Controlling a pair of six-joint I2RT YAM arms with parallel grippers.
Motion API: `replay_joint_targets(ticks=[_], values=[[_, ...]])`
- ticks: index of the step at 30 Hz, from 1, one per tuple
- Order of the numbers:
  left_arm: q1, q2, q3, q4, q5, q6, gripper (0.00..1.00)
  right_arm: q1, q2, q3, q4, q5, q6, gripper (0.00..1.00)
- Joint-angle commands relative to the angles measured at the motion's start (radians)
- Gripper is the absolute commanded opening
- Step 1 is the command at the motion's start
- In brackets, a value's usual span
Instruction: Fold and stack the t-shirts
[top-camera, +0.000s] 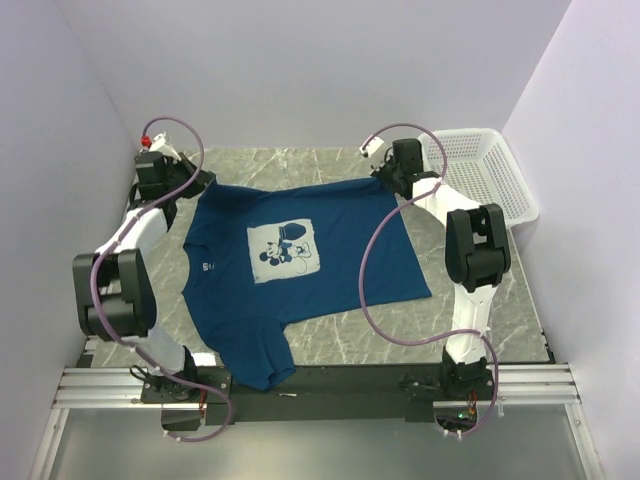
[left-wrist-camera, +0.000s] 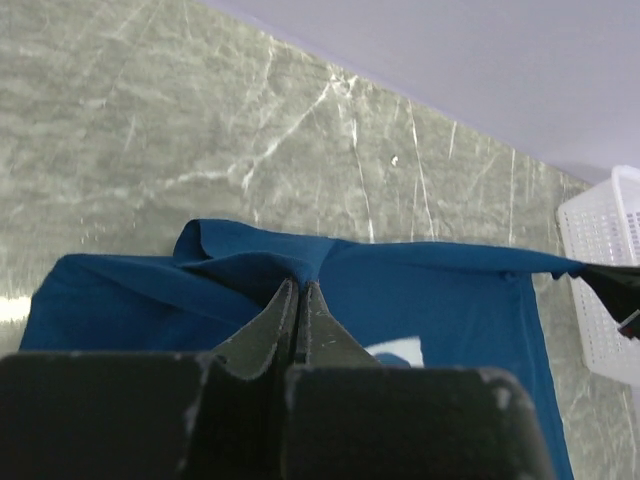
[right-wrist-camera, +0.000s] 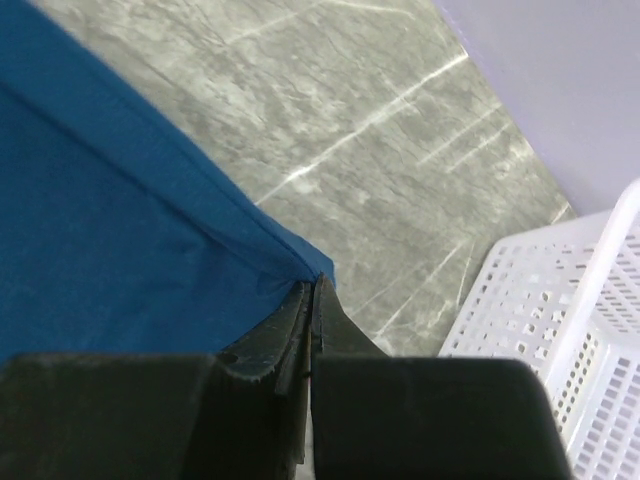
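Observation:
A dark blue t-shirt (top-camera: 330, 255) with a white and pale-blue cartoon print (top-camera: 284, 251) lies spread face up on the grey marbled table, collar to the left. One sleeve hangs over the near table edge. At the shirt's far left corner my left gripper (top-camera: 197, 181) is shut, pinching a fold of the blue cloth (left-wrist-camera: 300, 262). At the far right corner my right gripper (top-camera: 387, 178) is shut on the cloth's corner (right-wrist-camera: 300, 262). The far edge of the t-shirt sags slightly between the two grippers.
A white plastic mesh basket (top-camera: 478, 172) stands at the back right, close to the right of the right gripper, and shows as white mesh basket (right-wrist-camera: 560, 340) in the right wrist view. Pale walls close in the table on three sides. The arm bases sit on a metal rail (top-camera: 320, 385) in front.

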Motion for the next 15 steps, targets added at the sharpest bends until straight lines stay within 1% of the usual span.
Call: replay_joint_targets(ticks=[1, 11, 15], values=[[0.001, -0.113, -0.045, 0.026, 0.025, 0.008, 0.00, -0.014, -0.047, -0.004, 0.021, 0.013, 0.013, 0.00], [0.001, -0.279, -0.154, -0.002, 0.042, -0.014, 0.00, -0.014, -0.012, 0.017, 0.000, 0.030, 0.015, 0.00], [0.001, -0.294, -0.178, -0.028, 0.042, -0.012, 0.01, -0.014, -0.001, 0.032, -0.011, 0.036, 0.018, 0.00]])
